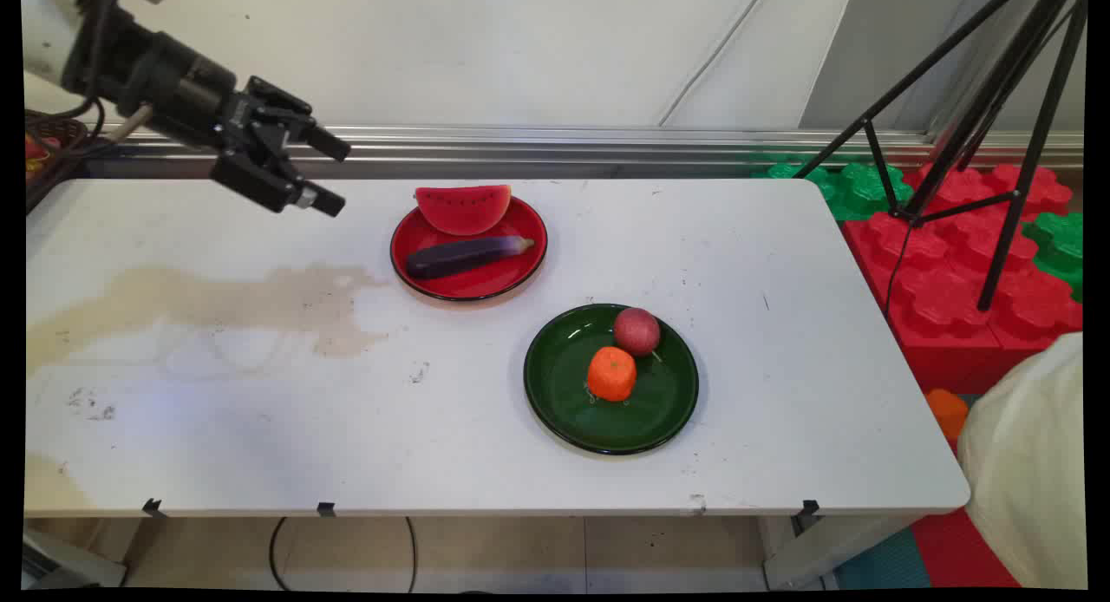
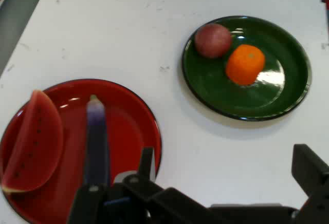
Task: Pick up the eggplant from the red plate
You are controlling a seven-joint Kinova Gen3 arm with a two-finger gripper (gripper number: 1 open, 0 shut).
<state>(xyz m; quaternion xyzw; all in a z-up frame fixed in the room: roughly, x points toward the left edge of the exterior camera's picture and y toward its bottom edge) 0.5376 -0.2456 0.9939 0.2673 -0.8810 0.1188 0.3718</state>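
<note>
My black gripper hangs open above the table's far left, holding nothing; in the hand view the gripper shows its two fingers spread wide. Nearest to it, to the right, is a red plate carrying a watermelon slice and a purple eggplant. In the hand view the red plate sits lower left with the watermelon slice and the eggplant. A green plate nearer the front holds a red apple and an orange; the hand view shows the green plate, apple and orange.
My arm's brownish shadow spreads over the table's left half. Red and green foam blocks and a black tripod stand off the table's right end. A white cloth-covered shape is at the lower right.
</note>
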